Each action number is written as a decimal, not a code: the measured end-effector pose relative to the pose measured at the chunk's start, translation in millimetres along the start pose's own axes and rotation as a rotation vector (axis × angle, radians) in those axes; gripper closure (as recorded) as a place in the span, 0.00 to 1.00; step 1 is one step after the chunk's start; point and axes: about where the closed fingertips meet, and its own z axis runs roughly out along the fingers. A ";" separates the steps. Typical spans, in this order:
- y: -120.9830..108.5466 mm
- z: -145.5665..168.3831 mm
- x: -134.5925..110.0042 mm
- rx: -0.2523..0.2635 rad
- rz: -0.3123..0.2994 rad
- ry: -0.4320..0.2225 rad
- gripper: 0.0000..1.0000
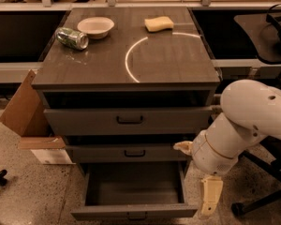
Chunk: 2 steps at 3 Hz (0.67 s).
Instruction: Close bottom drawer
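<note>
The bottom drawer is the lowest of three grey-brown drawers and stands pulled far out, its inside bare. Its low front panel is at the bottom edge of the view, with a small black handle. My white arm reaches in from the right. My cream gripper hangs pointing down just beside the drawer's right front corner, a little above the panel's right end. I cannot tell whether it touches the drawer. The slim middle drawer and the tall top drawer each stand slightly out.
On the cabinet top lie a crushed can, a white bowl and a yellow sponge. A cardboard box stands at the cabinet's left. A black chair base is on the floor at the right.
</note>
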 end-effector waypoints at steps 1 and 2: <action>-4.7 29.7 -0.4 -0.030 -0.054 -0.017 0.00; -4.9 73.5 2.4 -0.054 -0.140 -0.111 0.00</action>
